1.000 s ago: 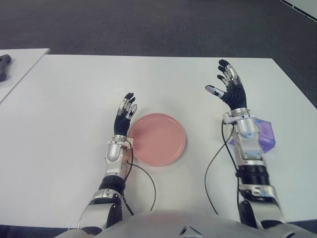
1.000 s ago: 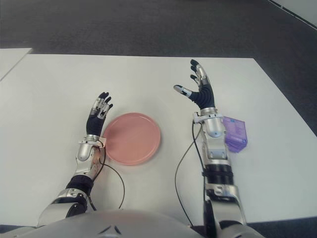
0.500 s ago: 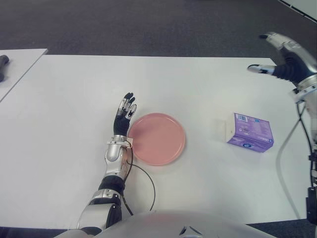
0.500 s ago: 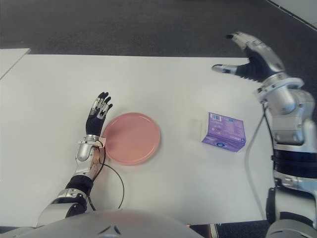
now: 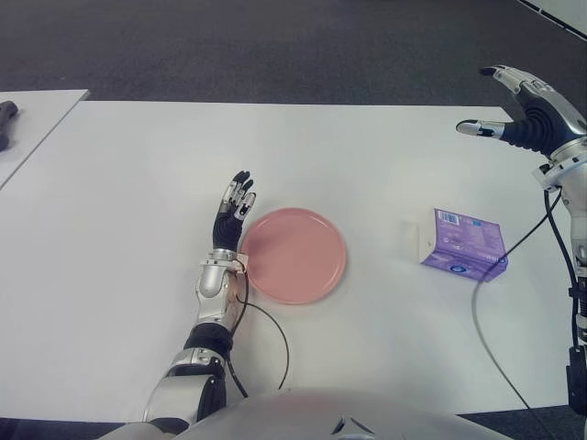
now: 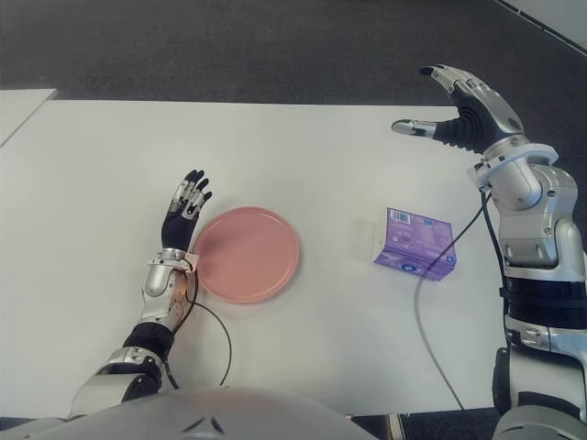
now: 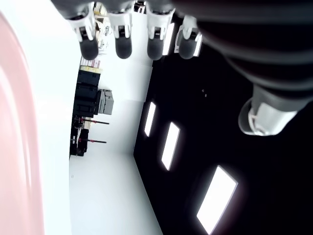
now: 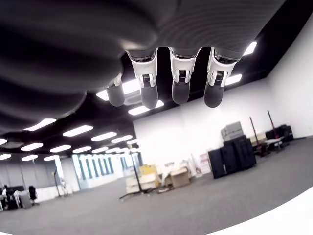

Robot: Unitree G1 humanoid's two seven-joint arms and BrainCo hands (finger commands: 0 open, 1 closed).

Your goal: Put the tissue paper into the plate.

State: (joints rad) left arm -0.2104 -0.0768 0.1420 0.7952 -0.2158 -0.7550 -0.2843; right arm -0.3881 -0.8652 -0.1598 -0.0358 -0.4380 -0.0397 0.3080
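A purple tissue paper pack [image 5: 463,245] lies on the white table [image 5: 138,183], to the right of a pink plate [image 5: 293,256]. My right hand [image 5: 516,110] is raised above the table's far right part, beyond the pack, fingers spread and holding nothing. My left hand [image 5: 231,209] shows just left of the plate with its fingers straight and nothing in it. In the left wrist view the plate's pink rim [image 7: 17,147] shows beside the fingertips [image 7: 122,48].
A black cable [image 5: 486,321] hangs from my right arm and runs across the table near the pack. Another white table [image 5: 27,119] with a dark object [image 5: 7,117] stands at the far left. Dark carpet lies beyond the far edge.
One second ago my right hand hovered over the table's middle right, its arm covering the pack. It swung out to the far right, uncovering the pack. The left hand has stayed put.
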